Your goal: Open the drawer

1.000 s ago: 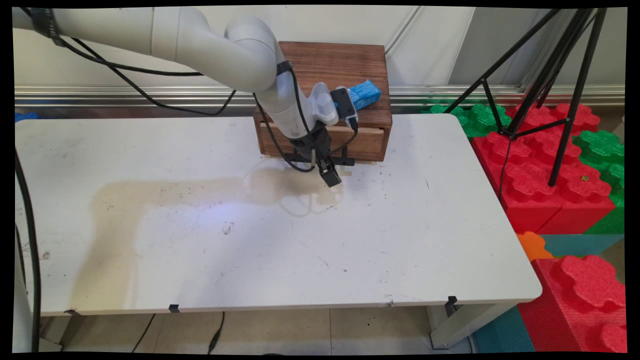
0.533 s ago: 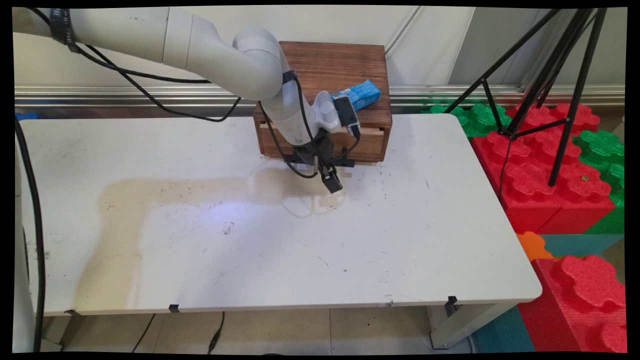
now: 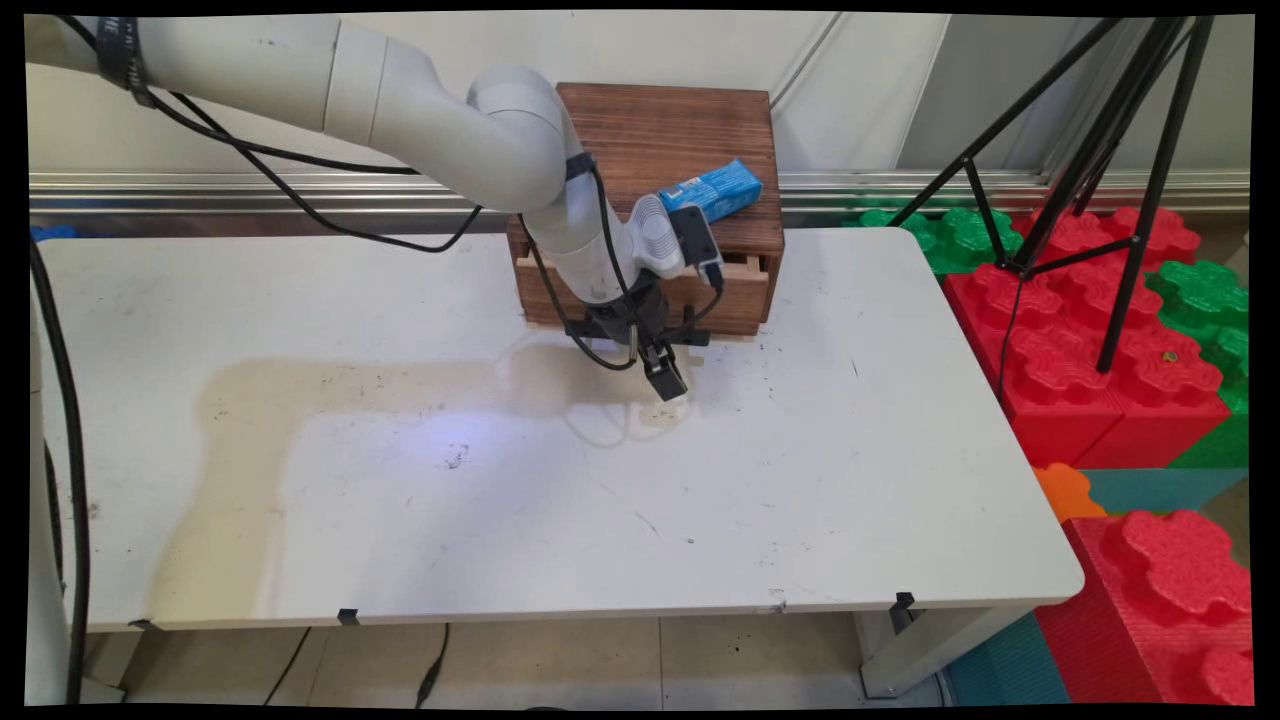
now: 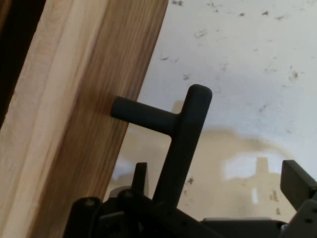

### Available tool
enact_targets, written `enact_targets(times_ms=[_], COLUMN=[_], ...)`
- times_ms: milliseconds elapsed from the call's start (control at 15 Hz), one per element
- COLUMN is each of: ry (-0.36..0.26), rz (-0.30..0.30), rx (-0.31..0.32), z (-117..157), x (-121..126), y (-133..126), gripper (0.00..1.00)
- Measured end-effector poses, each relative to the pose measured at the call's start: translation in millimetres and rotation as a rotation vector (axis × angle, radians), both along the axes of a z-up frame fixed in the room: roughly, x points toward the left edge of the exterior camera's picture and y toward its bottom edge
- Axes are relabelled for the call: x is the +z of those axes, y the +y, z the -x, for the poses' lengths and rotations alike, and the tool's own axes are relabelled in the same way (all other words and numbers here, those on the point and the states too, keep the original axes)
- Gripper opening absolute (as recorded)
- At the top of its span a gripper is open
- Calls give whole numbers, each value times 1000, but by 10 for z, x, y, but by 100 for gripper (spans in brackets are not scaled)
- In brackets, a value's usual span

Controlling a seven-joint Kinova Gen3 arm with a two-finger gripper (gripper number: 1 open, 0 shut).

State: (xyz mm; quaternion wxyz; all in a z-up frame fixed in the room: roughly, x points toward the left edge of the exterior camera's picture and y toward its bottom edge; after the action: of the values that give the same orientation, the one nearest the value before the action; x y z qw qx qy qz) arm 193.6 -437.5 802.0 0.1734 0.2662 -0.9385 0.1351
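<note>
main view: the black two-finger gripper point(image 3: 668, 385) has crept toward the near side, low over the white table point(image 3: 800, 480). the black t-shaped handle point(image 3: 697, 337) has come with it, so the drawer point(image 3: 742, 285) of the dark brown wooden box point(image 3: 665, 125) stands out slightly. i can't see into the drawer. a blue packet point(image 3: 712, 190) lies on the box's top, right of the arm.

hand view: the fingers point(image 4: 297, 181) are spread wide, one either side of the handle's crossbar point(image 4: 185, 134), not pinching it. its stem runs into the drawer front point(image 4: 89, 124).
</note>
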Motion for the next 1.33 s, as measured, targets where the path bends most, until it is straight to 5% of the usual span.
enact_targets(times_ms=[1333], ry=[-4], rz=[-51], rx=[-12], z=[189], x=[22], y=[627], gripper=[100])
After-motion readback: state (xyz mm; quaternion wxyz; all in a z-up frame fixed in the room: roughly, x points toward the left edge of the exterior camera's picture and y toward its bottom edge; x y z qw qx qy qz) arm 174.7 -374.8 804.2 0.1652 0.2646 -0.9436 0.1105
